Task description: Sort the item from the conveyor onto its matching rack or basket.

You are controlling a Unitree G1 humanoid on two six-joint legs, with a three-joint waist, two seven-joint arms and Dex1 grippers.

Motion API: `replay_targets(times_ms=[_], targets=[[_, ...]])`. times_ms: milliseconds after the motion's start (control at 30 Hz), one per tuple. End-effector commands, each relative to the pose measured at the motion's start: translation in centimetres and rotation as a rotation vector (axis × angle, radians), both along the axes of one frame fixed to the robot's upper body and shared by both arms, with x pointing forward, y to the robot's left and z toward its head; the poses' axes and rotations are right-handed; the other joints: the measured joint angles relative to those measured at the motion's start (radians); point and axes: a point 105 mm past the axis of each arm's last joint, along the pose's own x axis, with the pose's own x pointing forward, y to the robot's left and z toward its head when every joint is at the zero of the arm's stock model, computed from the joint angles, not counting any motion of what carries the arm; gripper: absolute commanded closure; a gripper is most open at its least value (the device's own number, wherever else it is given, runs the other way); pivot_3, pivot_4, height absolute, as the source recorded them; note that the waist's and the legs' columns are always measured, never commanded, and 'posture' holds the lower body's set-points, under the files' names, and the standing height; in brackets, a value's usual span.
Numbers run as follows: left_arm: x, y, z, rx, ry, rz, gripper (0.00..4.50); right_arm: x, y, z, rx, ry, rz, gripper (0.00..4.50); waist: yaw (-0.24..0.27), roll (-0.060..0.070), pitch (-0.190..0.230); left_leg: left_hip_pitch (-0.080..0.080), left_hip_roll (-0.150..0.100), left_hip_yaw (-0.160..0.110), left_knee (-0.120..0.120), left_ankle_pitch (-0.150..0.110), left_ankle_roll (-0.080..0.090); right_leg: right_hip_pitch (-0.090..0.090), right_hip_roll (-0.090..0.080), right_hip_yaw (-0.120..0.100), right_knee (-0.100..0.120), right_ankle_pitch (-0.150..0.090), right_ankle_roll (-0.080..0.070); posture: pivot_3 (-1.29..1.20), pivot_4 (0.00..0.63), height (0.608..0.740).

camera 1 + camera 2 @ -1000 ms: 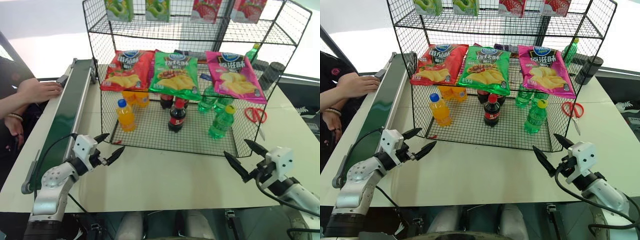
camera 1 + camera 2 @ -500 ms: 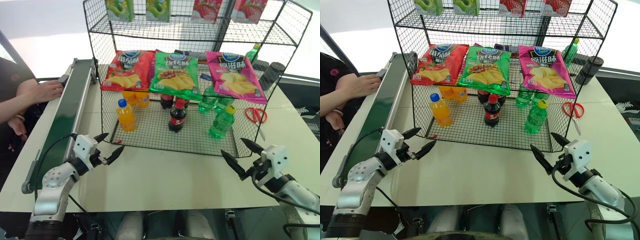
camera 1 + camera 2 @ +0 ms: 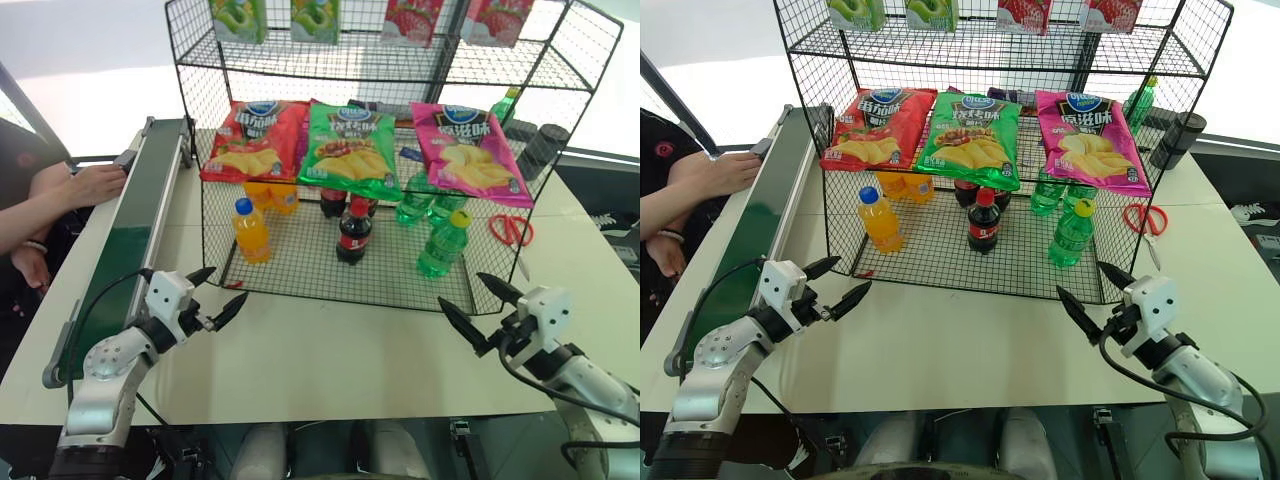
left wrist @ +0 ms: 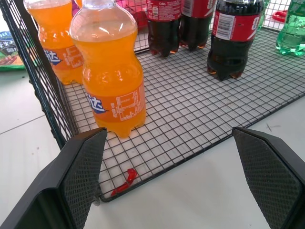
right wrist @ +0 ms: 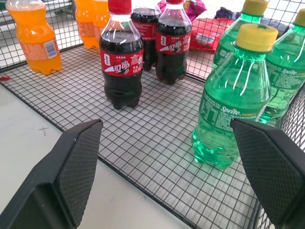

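Left gripper: fingers spread wide and empty, held level over the bare table, pointing toward the near left corner of the rack
Right gripper: fingers equally splayed with nothing between them, just off the near right corner of the rack, aimed at its bottom tier
Green soda bottle: stood upright inside the bottom basket, yellow cap on, just beyond the right gripper's fingers and nearer the right-hand finger in the right wrist view; two more green bottles stood behind it
Cola bottle: upright in the middle of the basket, ahead of the right gripper's left-hand finger, with two other cola bottles behind it
Orange-drink bottle: upright at the left end of the basket, right beyond the left gripper's fingers, close to the left-hand finger in the left wrist view; a small red scrap lay on the mesh by the basket's front edge, between the fingers
Conveyor: dark green belt ran along the table's left side, outward of the left gripper; no bottle seen on it
Person's hand: rested at the far end of the conveyor, well beyond the left fingers
Upper shelf: three snack packets lay above the bottles
Scissors: red-handled, on the table beyond the right gripper, outside the rack
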Motion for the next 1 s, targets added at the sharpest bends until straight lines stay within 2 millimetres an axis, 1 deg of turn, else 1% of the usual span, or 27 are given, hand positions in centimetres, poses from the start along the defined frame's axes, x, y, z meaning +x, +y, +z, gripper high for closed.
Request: replay_targets(times_ms=[33,233,1000], targets=[[0.04,0.09,1.04,0.0,-0.052,0.004,0.0,-0.05,0.42,1.01,-0.002,-0.043,0.011,0.04,0.001,0.0,0.0,0.0,0.0,0.0,0.0,0.0,0.0,0.0,0.0,0.0,0.0,0.0,0.0,0.0,0.15,0.732],[0.24,-0.25,0.97,-0.009,-0.054,-0.002,0.0,-0.25,0.66,1.09,0.0,-0.044,0.011,0.04,0.0,0.0,0.0,0.0,0.0,0.0,0.0,0.0,0.0,0.0,0.0,0.0,0.0,0.0,0.0,0.0,0.15,0.732],[0.21,-0.31,0.99,-0.017,-0.065,0.003,0.0,-0.07,0.82,0.83,0.004,-0.044,0.017,0.04,0.0,0.0,0.0,0.0,0.0,0.0,0.0,0.0,0.0,0.0,0.0,0.0,0.0,0.0,0.0,0.0,0.15,0.732]])
